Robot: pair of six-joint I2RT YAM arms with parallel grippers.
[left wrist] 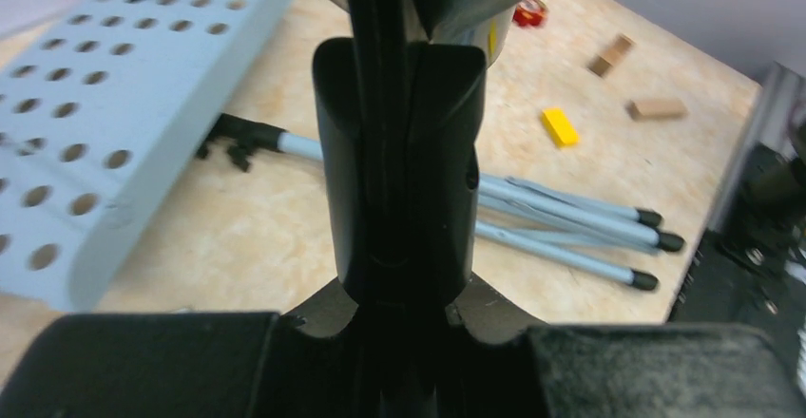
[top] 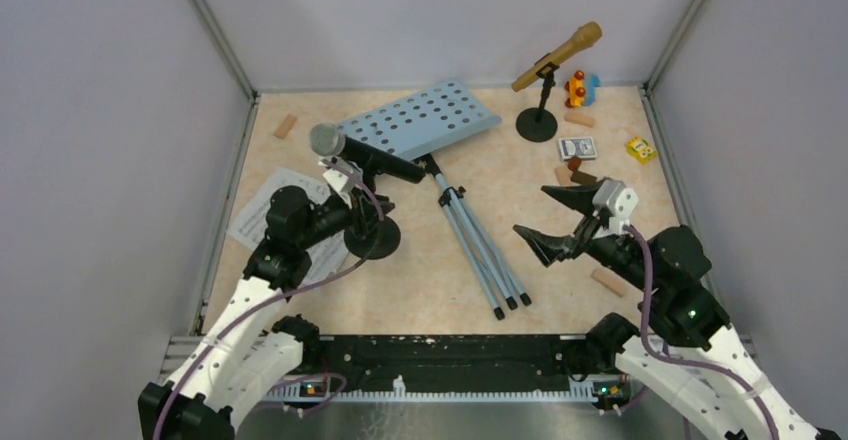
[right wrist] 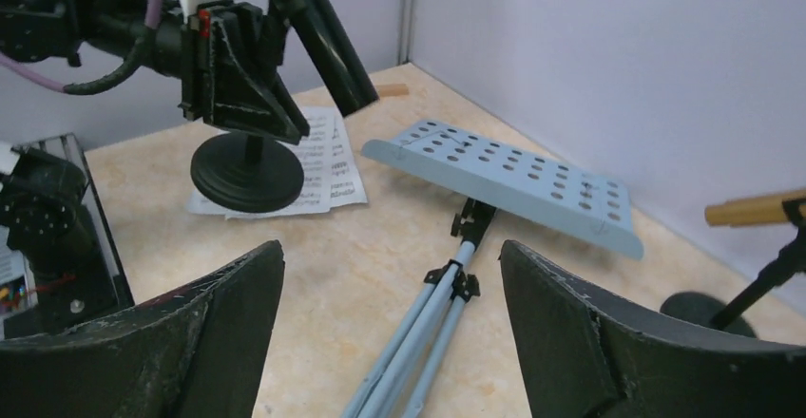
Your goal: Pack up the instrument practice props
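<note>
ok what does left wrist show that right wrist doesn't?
Left wrist only: the tripod's capped leg tips, a yellow block and the wooden block beside it.
Right wrist only: music sheets, the held mic holder's round base, the gold microphone, and the open right gripper.
Both: the blue music desk, grey tripod legs, and the left gripper shut on that mic holder.
</note>
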